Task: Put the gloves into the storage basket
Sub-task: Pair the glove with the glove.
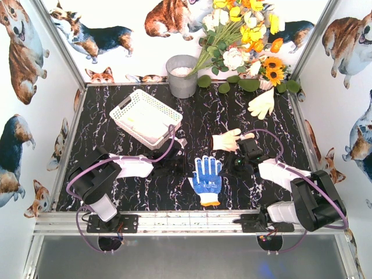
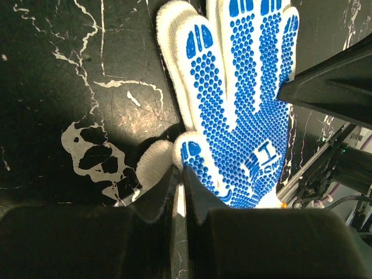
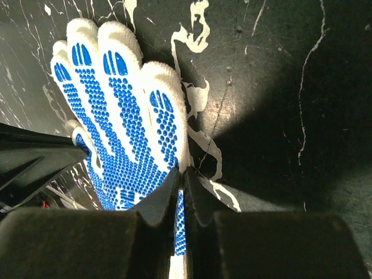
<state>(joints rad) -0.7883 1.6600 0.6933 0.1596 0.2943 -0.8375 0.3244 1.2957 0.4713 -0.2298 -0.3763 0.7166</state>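
Note:
A blue-dotted white glove (image 1: 207, 179) lies palm up on the black marble table, between my two grippers. The left gripper (image 2: 179, 170) is shut on the thumb edge of this glove (image 2: 238, 104). At the opposite side, the right gripper (image 3: 182, 173) is shut on the little-finger edge of the glove (image 3: 122, 110). From above, the left gripper (image 1: 187, 168) and the right gripper (image 1: 225, 170) flank the glove. A cream glove (image 1: 226, 140) lies just behind the right gripper. Another pale glove (image 1: 261, 103) rests at the back right. The white lattice storage basket (image 1: 145, 116) sits at the back left.
A grey metal bucket (image 1: 182, 75) stands at the back centre. A bunch of artificial flowers (image 1: 244, 35) leans over the back right corner. Walls printed with corgis close in the table on three sides. The aluminium rail (image 1: 186, 222) runs along the near edge.

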